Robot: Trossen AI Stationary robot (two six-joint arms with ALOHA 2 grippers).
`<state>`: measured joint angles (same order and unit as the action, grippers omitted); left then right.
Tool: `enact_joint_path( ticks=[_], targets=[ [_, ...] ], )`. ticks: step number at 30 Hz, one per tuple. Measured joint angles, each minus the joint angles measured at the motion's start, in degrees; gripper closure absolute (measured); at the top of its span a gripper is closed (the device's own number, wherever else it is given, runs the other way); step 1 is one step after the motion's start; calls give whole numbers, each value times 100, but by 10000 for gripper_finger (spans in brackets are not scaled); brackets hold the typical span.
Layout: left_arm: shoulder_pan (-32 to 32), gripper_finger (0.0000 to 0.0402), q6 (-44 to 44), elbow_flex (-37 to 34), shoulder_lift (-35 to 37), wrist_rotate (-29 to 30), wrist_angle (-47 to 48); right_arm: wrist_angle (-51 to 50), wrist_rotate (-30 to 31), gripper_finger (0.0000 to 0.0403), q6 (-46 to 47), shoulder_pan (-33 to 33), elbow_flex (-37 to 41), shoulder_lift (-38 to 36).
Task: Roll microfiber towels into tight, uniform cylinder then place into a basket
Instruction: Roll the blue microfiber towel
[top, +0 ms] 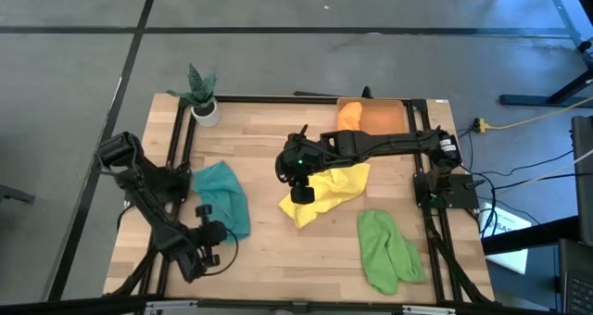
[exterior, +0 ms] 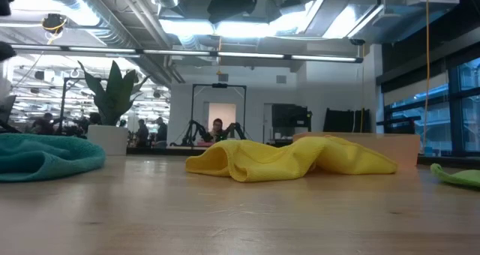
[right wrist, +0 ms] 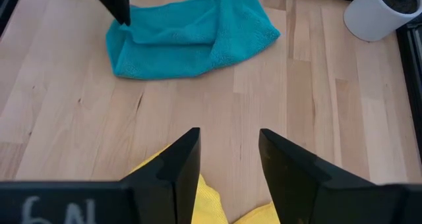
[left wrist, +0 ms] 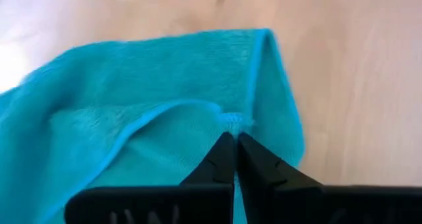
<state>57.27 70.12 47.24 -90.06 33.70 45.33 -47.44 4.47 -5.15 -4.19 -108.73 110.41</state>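
The teal towel (top: 222, 196) lies crumpled on the table's left half, one flap folded over. My left gripper (left wrist: 235, 140) is shut at its hemmed edge, on the side toward the table's left and near edges (top: 206, 213). The yellow towel (top: 326, 191) lies bunched at the table's middle. My right gripper (right wrist: 227, 148) hangs open above it, with nothing between the fingers. The light green towel (top: 384, 250) lies folded at the near right. The orange basket (top: 382, 117) stands at the far edge with the orange towel (top: 349, 113) in it. My left gripper pinches the teal towel's hemmed edge (left wrist: 231, 120) between its two fingertips, where a flap folds over. The fingers slant down onto it from the table's left side. One layer or several, I cannot tell. The rest of the towel lies slack on the table.
A white pot with a green plant (top: 202, 100) stands at the far left corner. Black frame rails (top: 181, 148) run along the table's left and right sides. Bare wood (top: 296, 259) shows between the towels at the near middle.
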Motion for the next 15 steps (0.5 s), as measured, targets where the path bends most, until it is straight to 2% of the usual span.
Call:
enact_joint_path(
  ticks=[5, 10, 15],
  targets=[
    [274, 401, 1547, 197, 0, 6, 682, 0, -2, 246, 9, 0, 0, 0],
    [514, 401, 3039, 201, 0, -5, 665, 5, 0, 246, 4, -2, 0, 0],
    [779, 401, 3890, 201, 0, -24, 653, 13, -1, 246, -37, -1, -1, 0]
  ],
)
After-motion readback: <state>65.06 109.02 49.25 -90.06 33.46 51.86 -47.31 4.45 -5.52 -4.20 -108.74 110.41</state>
